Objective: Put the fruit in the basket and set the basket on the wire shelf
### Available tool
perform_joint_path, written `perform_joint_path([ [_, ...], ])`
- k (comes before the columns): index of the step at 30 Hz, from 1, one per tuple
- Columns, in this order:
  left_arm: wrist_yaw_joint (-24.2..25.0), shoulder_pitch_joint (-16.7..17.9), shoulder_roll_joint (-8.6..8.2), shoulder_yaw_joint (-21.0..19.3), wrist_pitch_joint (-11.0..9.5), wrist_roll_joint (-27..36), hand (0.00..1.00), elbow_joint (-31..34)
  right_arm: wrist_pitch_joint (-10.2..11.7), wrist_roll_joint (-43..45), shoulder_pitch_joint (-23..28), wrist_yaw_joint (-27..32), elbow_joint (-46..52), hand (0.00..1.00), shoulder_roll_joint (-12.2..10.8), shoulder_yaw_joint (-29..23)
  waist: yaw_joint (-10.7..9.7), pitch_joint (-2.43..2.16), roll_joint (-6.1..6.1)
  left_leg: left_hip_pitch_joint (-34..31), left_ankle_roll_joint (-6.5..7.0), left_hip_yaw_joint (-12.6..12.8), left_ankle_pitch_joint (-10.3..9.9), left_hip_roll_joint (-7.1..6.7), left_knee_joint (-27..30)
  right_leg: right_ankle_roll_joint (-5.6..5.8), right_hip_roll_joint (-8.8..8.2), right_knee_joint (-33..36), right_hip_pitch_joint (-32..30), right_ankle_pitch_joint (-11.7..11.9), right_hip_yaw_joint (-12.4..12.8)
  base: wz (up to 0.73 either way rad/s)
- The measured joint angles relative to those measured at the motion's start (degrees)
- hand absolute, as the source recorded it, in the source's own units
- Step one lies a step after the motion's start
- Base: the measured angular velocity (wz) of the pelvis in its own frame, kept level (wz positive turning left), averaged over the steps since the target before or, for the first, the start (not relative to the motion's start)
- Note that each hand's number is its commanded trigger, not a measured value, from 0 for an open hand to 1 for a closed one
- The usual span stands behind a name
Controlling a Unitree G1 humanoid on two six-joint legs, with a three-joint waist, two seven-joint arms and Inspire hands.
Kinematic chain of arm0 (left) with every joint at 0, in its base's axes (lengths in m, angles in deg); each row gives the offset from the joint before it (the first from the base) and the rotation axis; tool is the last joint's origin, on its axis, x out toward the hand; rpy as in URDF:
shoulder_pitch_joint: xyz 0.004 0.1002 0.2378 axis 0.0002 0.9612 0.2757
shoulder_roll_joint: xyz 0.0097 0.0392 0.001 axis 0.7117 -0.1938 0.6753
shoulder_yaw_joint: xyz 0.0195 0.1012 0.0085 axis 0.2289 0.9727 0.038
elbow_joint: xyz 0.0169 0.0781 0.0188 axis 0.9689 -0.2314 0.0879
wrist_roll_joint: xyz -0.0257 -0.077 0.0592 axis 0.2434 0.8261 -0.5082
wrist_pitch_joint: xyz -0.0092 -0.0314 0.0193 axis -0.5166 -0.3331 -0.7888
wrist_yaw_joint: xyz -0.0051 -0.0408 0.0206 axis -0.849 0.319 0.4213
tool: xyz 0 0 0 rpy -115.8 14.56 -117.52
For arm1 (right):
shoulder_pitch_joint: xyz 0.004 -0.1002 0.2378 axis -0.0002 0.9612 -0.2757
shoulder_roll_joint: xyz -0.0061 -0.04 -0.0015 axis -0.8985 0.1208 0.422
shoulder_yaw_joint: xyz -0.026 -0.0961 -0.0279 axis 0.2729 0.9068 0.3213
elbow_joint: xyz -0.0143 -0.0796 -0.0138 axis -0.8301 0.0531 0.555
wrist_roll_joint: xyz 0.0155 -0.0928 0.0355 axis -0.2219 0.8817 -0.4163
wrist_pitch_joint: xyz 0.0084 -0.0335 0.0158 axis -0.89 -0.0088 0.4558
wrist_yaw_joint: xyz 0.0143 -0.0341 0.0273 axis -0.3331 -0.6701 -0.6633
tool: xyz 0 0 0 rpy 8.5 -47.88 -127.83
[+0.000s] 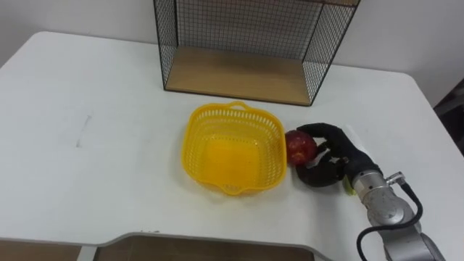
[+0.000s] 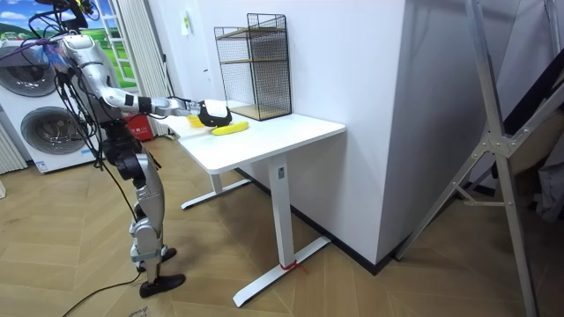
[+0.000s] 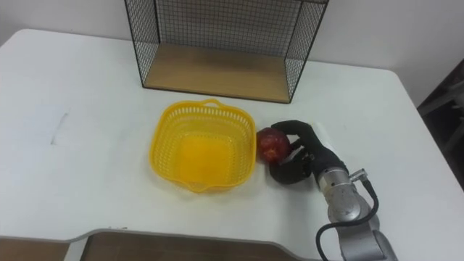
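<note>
Basket (image 1: 188, 142): yellow plastic lattice; right robot hand (image 1: 342, 156) clasps round red fruit (image 1: 299, 146).

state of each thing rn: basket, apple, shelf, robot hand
basket: empty, upright on the table, in front of the shelf
apple: outside the basket, at its right rim, gripped
shelf: nothing on its wooden base
right robot hand: fingers curled round the apple
</note>
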Motion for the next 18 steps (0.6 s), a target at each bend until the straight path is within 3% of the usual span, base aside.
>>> perform_joint_path([
  [11,-0.31,0.03,-0.02,0.13,-0.18,0.09,0.0,0.06,0.09,-5.97,0.63,0.56,0.13,1.0,0.0,0.27,0.01,0.25,0.49,-0.25,0.0,-0.16,0.0,-0.01,0.01,0.0,0.04,0.01,-0.13,0.0,0.27,0.0],
  [18,-0.01,0.86,-0.11,-0.1,0.02,0.03,0.0,0.05,-0.05,-14.67,2.2,0.23,0.11,1.0,-0.31,0.07,-1.39,-0.08,0.95,-0.11,0.0,-0.2,0.0,-0.01,-0.17,0.0,-0.02,0.0,-0.01,0.0,-0.07,0.02],
])
